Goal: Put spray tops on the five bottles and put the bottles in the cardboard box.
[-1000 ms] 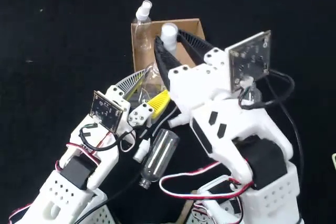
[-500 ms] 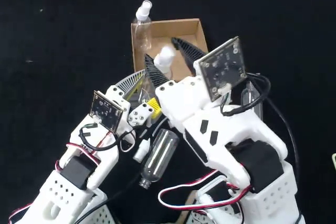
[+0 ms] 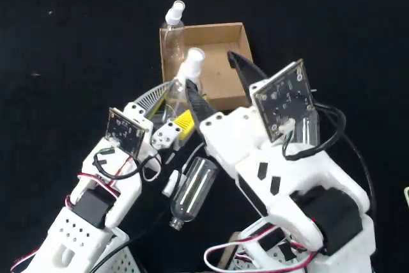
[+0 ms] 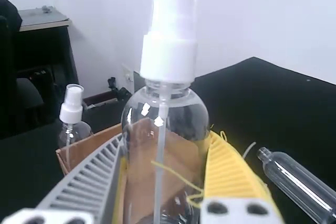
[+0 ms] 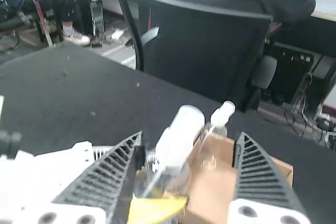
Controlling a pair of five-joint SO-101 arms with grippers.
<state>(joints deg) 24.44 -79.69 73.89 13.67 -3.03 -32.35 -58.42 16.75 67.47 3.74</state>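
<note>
The left gripper [image 3: 177, 103] is closed on a clear bottle [image 4: 165, 114], pinching its round body between its grey and yellow fingers [image 4: 231, 171]. The bottle stands up straight and has a white spray top [image 4: 170, 40] on its neck. Down beside this arm, closest to me, a bare bottle [image 3: 195, 187] lies on its side on the black table [image 3: 77, 62]. It has no top on, and a loose white top [image 3: 170, 185] lies just beside it.

I think these bottles are empty and very light. The plastic looks thin and smooth, so it may slip, or dent if squeezed hard. The wide body is the best place to hold. The spray top is small and may tip, so it wants a soft pinch low down, by the neck.

A bit farther on, the right gripper [image 5: 190, 139] is spread wide, with a black jaw on each side of the spray top. One jaw is close beside it; I cannot tell if it touches.

Farther back is the cardboard box [image 3: 220, 78], with brown floor showing in the middle. A second bottle [image 3: 173, 33] with a spray top stands at its far corner. I cannot tell if it is inside the box or just behind it.
</note>
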